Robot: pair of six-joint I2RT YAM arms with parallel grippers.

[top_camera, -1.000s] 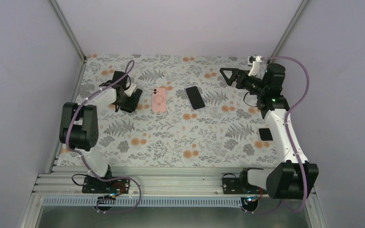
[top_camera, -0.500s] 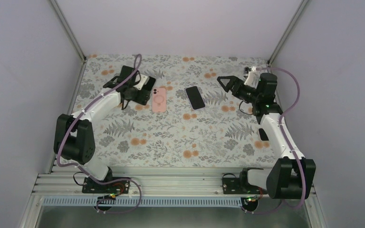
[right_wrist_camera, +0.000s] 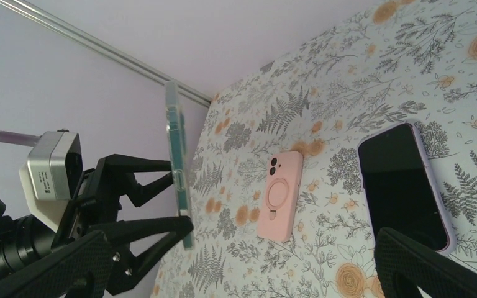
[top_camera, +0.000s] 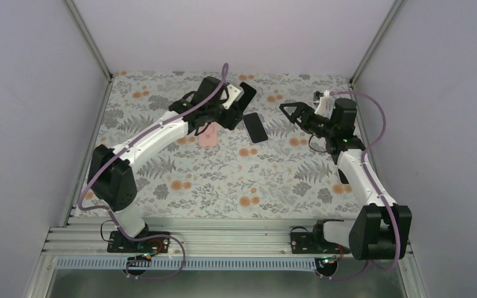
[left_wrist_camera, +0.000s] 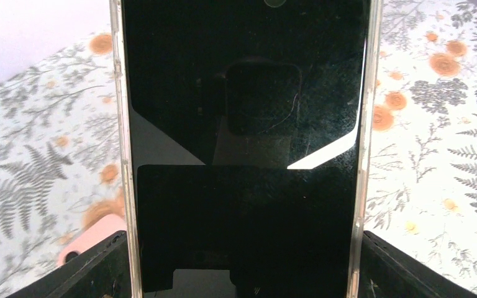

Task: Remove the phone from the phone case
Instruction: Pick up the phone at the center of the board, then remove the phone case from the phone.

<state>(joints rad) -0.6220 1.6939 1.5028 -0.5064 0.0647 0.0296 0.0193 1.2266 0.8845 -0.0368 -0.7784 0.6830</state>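
Near the upper middle of the top view, the left gripper point(top_camera: 239, 104) is holding the phone point(left_wrist_camera: 242, 124), in its clear case point(left_wrist_camera: 121, 124), upright above the floral table point(top_camera: 273, 180), with its jaws spread wide across the case. To its right, the right gripper point(top_camera: 290, 112) is hanging fully open and empty. A pink-cased phone point(right_wrist_camera: 279, 195) and a lilac-cased phone point(right_wrist_camera: 404, 186) are lying on the table below.

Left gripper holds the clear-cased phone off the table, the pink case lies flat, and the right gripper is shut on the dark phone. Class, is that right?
No: the right gripper is open and empty, apart from the dark phone, as the top external view shows. The left gripper does hold the clear-cased phone aloft; the pink case lies flat.
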